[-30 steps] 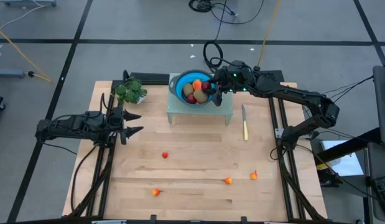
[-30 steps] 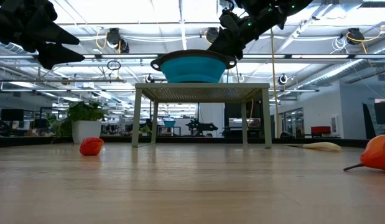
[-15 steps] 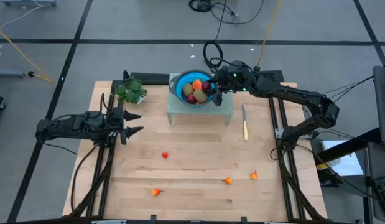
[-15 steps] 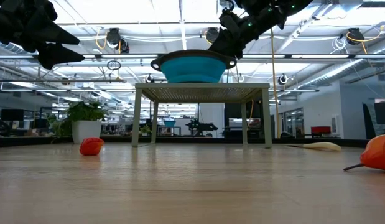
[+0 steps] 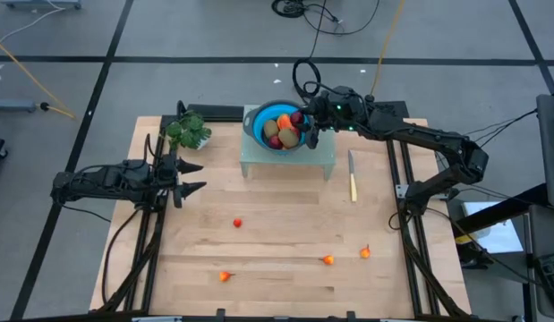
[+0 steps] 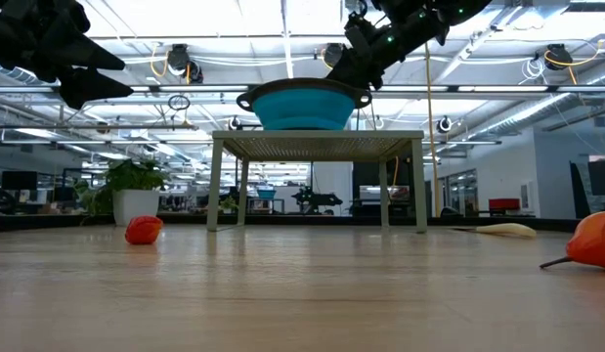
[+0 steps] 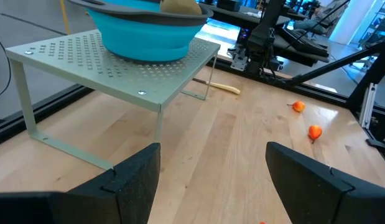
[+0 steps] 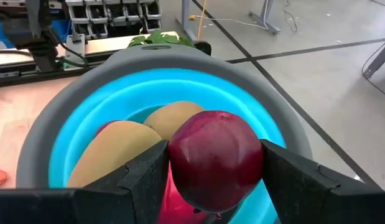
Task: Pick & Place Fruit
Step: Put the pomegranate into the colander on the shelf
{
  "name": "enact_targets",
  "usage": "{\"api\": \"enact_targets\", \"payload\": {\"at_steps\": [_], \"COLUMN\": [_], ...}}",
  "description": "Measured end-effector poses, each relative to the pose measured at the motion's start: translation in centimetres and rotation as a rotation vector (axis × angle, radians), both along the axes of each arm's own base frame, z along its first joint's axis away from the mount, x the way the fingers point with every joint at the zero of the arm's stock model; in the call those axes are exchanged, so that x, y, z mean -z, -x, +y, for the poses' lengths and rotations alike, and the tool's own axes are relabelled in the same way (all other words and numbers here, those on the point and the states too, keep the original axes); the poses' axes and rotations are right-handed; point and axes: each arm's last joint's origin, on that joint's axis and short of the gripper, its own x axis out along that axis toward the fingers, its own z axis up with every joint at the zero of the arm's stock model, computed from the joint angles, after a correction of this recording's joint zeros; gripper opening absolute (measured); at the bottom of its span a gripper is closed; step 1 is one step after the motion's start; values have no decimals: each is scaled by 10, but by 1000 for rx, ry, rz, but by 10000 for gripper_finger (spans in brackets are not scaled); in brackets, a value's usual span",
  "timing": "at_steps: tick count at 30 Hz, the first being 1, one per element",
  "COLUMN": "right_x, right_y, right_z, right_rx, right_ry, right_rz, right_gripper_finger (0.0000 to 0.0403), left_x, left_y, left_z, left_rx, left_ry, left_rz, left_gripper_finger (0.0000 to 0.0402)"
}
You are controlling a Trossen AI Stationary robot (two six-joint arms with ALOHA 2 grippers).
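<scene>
Since a second ago, almost nothing has moved; the right gripper [image 5: 305, 131] has crept only slightly at the right edge of the blue bowl [image 5: 251, 125], the arm otherwise holding its pose; loose pieces on the table unchanged.

Right gripper: clamped on a dark red round fruit [image 8: 216, 158], held between both fingers directly above the bowl's opening; not yet let go.

Bowl sits on a perforated metal stand [image 7: 152, 74] at the far middle of the table; inside it, two brown kiwi-like ovals [image 5: 288, 137], a longer orange-red piece [image 5: 284, 121] and more red fruit.

Left gripper [image 5: 194, 179]: hanging above the table's left side, fingers spread wide, nothing between them; idle.

Four tiny orange-red pieces [image 5: 237, 223] lie scattered well apart on the near half of the table.

Judgement: the near-stillness suggests the placing step is at its end; release over the bowl looks due next; the small scattered pieces remain to be collected, so the task is roughly mid-way.
</scene>
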Motion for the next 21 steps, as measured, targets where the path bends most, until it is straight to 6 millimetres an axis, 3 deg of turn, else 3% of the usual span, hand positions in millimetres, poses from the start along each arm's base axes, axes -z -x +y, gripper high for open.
{"api": "enact_targets", "payload": {"at_steps": [17, 21], "right_x": [3, 3], "right_y": [0, 0], "right_z": [3, 3], "right_rx": [-40, -33], "right_ry": [-129, -144], "right_rz": [-17, -22], "right_gripper_finger": [236, 254], "left_x": [0, 0], "left_y": [0, 0], "left_z": [0, 0], "left_rx": [16, 15], "left_ry": [-64, -66], "left_rz": [15, 15], "left_gripper_finger": [292, 292]}}
